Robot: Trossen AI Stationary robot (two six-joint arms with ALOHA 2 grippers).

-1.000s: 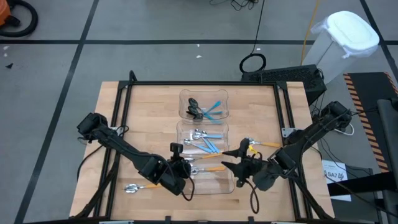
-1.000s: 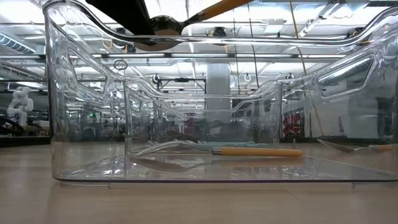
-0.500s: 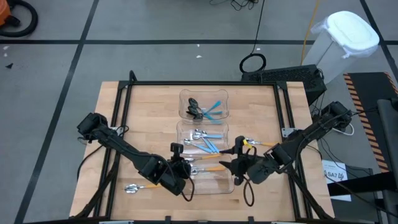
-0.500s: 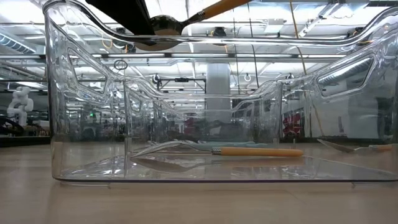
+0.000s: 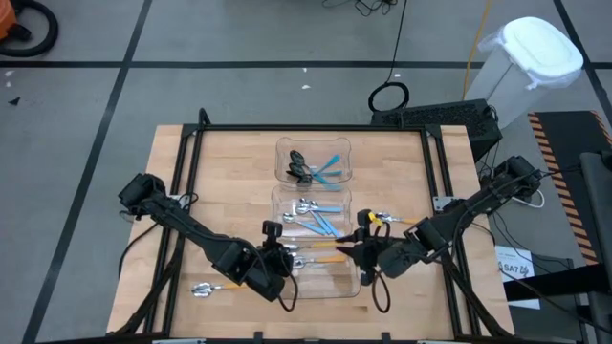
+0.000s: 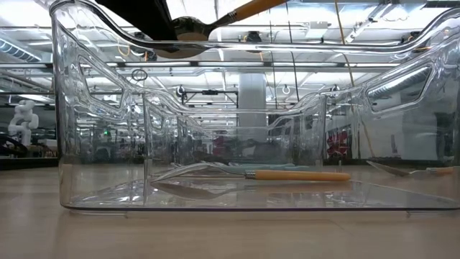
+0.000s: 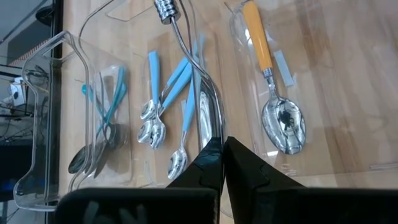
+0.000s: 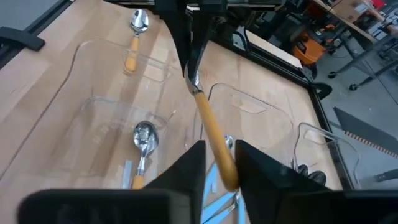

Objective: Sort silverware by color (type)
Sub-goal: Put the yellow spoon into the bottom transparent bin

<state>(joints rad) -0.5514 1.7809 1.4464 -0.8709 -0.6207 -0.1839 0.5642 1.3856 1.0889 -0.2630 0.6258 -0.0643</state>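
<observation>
The left gripper holds 1 orange-handled spoon (image 8: 208,127) above the near bin (image 5: 325,283).
The left gripper (image 5: 287,256) clenches its bowl end; the right gripper (image 8: 214,158) is closing on the handle, near the table's (image 5: 229,172) front edge.

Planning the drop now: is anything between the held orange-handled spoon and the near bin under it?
Nothing visible. The left gripper holds the held spoon above the open-topped near bin, where a second orange-handled spoon lies flat. The right gripper is at the held spoon's handle.
</observation>
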